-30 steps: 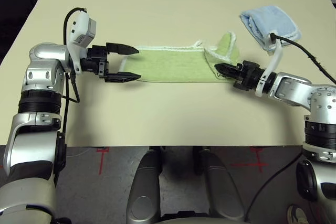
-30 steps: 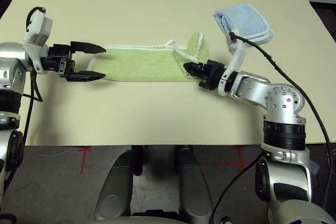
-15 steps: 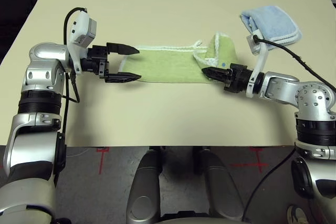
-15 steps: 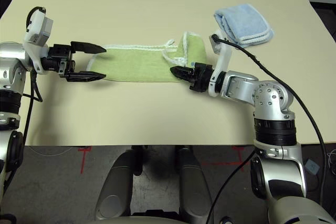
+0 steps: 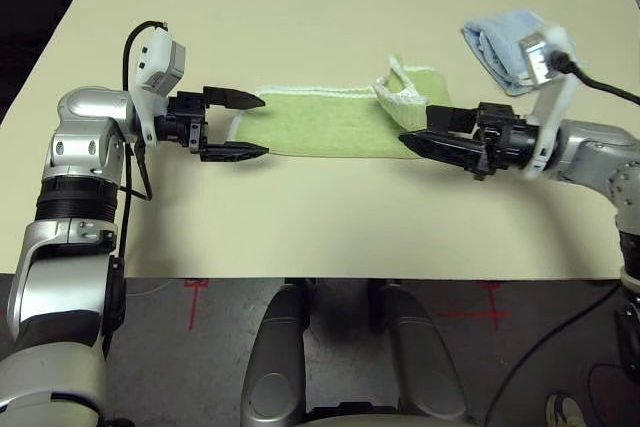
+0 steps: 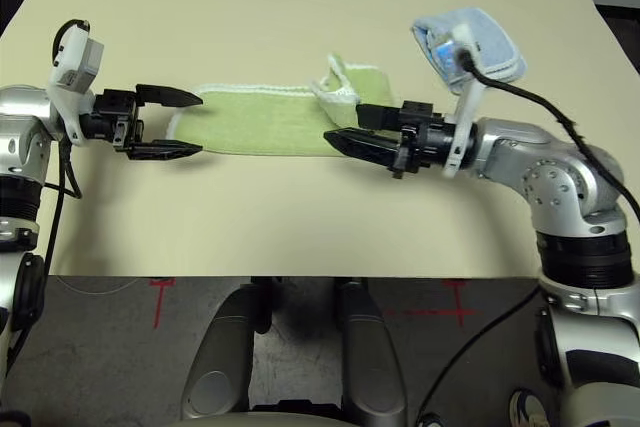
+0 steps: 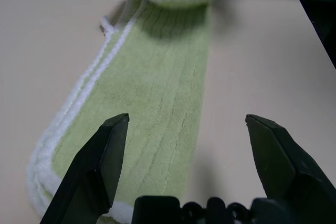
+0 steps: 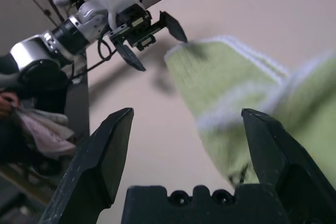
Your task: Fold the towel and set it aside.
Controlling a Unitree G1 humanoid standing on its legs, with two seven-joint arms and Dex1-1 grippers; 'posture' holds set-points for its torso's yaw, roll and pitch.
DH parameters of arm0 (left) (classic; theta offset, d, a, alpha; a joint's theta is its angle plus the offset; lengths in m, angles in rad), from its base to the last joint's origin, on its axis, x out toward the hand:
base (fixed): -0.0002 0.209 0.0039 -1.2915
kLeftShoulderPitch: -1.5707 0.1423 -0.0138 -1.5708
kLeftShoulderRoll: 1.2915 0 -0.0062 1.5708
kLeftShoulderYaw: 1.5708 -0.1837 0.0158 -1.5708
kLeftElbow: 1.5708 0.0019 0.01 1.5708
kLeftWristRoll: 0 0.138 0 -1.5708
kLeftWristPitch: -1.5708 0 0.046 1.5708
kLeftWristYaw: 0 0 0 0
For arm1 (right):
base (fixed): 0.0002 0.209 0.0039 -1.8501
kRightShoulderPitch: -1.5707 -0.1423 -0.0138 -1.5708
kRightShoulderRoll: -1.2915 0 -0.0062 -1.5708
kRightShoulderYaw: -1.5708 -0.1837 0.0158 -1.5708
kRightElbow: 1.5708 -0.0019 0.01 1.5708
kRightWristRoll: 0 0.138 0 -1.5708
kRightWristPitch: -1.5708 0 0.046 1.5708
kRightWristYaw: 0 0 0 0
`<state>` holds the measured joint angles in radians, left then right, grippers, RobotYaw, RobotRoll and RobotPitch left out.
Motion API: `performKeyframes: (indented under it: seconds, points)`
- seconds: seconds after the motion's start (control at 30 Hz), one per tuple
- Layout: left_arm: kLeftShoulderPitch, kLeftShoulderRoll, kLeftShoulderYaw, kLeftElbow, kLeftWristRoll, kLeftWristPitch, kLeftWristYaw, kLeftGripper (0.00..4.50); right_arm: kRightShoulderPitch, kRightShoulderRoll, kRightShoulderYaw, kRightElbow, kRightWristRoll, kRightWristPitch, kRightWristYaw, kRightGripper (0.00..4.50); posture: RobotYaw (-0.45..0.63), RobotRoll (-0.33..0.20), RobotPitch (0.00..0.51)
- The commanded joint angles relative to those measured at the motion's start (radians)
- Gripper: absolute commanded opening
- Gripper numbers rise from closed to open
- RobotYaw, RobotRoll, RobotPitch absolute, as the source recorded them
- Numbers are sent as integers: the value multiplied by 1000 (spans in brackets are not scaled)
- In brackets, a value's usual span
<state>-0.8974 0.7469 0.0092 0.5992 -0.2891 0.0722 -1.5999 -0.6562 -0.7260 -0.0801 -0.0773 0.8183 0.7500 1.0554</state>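
The light green towel (image 5: 320,122) lies as a long strip across the table, white edging along its far side. Its right end (image 5: 405,90) is bunched up in a loose fold. My left gripper (image 5: 250,125) is open, one finger on each side of the towel's left end (image 7: 152,93), apart from the cloth. My right gripper (image 5: 413,123) is open too, hovering at the towel's right end just in front of the bunched part, with nothing held. In the right wrist view the towel (image 8: 236,87) runs off toward the left gripper (image 8: 152,32).
A smaller light blue folded towel (image 5: 500,35) rests at the back right, behind my right forearm. The cream table (image 5: 320,217) has bare room in front of the green towel up to its front edge, and behind the towel as well.
My right gripper carried the towel's right end leftward, then let go, opened and drew back to the right. The end now lies bunched. The left arm has held still.
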Motion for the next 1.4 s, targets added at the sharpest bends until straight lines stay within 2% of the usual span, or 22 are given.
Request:
performKeyframes:
  seconds: [0.03,0.13,0.33,0.43,0.63,0.73,0.87,1.07,1.4]
  points:
    - [11,0,-12,-24,2,6,-6,4500,-28,-37,50,95,-116,-125,121,4460,33,0,305]
    - [8,1,-12,-25,2,7,-6,4500,-48,-26,78,154,-192,-182,128,4460,36,0,305]
    - [29,3,-9,-56,-4,21,1,4500,-39,54,38,188,-183,-186,99,4460,48,0,304]
    - [36,5,-7,-67,-6,29,3,4500,-50,65,21,289,-260,-394,136,4460,48,0,305]
    - [56,4,-3,-91,-13,43,4,4500,-159,43,6,611,-380,-755,269,4460,55,0,305]
    - [68,6,0,-113,-18,54,7,4500,-216,36,18,755,-429,-899,361,3901,64,0,304]
    - [81,9,5,-140,-24,69,15,4500,-277,46,24,902,-476,-1011,445,2354,79,0,298]
    - [115,12,16,-192,-38,96,39,4500,-348,79,27,1021,-500,-1033,514,70,103,0,294]
    - [130,15,14,-222,-51,115,61,4500,-418,211,57,1103,-582,-1041,465,27,113,0,297]
